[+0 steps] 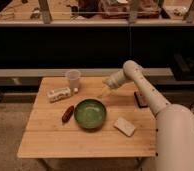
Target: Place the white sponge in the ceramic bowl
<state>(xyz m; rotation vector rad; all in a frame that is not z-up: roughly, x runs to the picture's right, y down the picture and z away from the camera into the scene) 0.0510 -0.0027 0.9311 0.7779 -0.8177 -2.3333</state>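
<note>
Gripper (104,93), open, hangs at 1 o'clock of the ceramic bowl (90,114), while the white sponge (124,126) lies on the table (50,136) at the gripper's 5 o'clock, just off the bowl's 4 o'clock, long axis running 10-to-4.

High camera behind the arm (151,99) looks down on pincer (104,93) above table (50,142)

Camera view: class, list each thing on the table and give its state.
bowl: upright, empty.
sponge: flat on the table, right of the bowl.
cup: upright.
packet: lying flat.
hand: over the table behind the bowl, apart from the sponge.
</note>
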